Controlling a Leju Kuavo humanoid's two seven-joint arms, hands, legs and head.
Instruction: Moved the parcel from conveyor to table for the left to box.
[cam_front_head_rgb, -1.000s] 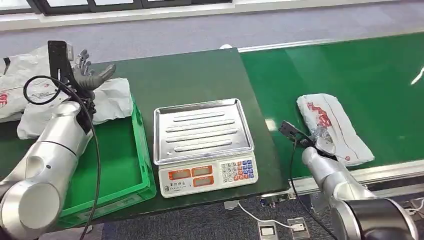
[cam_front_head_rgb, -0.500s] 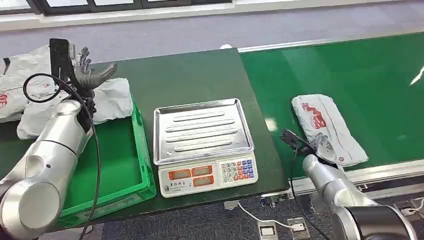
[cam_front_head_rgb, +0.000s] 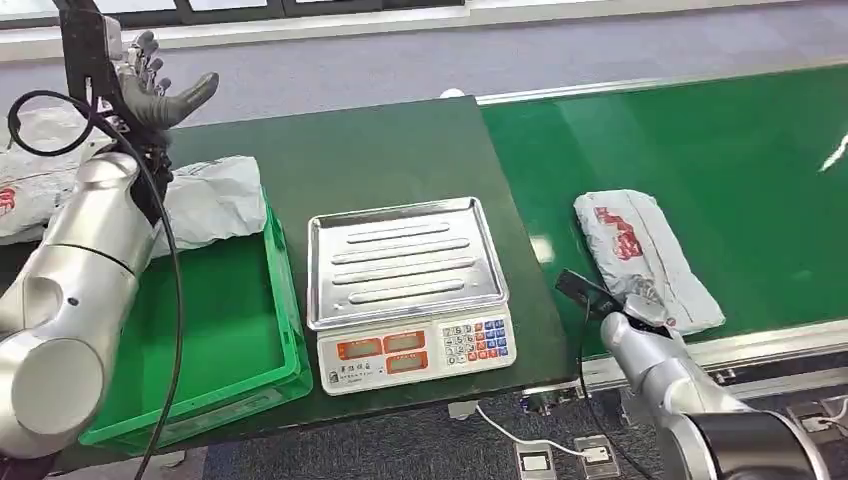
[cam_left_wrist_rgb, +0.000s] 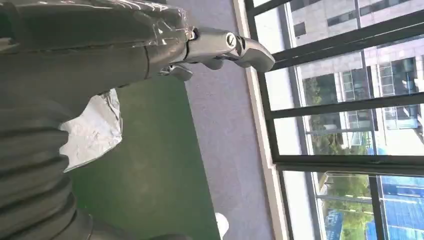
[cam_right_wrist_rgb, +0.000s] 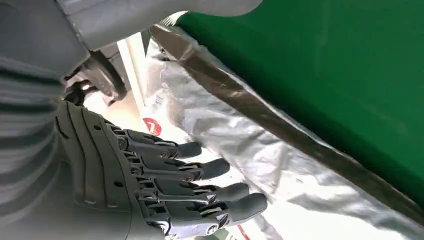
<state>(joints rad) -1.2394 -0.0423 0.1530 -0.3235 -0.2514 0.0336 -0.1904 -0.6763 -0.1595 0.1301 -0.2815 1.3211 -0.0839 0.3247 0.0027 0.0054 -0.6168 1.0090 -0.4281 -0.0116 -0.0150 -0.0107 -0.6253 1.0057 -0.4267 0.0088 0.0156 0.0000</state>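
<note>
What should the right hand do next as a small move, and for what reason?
Probably keep hold of the white plastic parcel with red print and carry on moving it left toward the table. The right hand is at the parcel's near end on the green conveyor belt, holding it and moving it left; the parcel is tilted, its left edge raised off the belt.

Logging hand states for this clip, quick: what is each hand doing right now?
Left hand: raised, fingers spread, holding nothing.
Right hand: holding the parcel's near end and moving it left over the conveyor.
</note>
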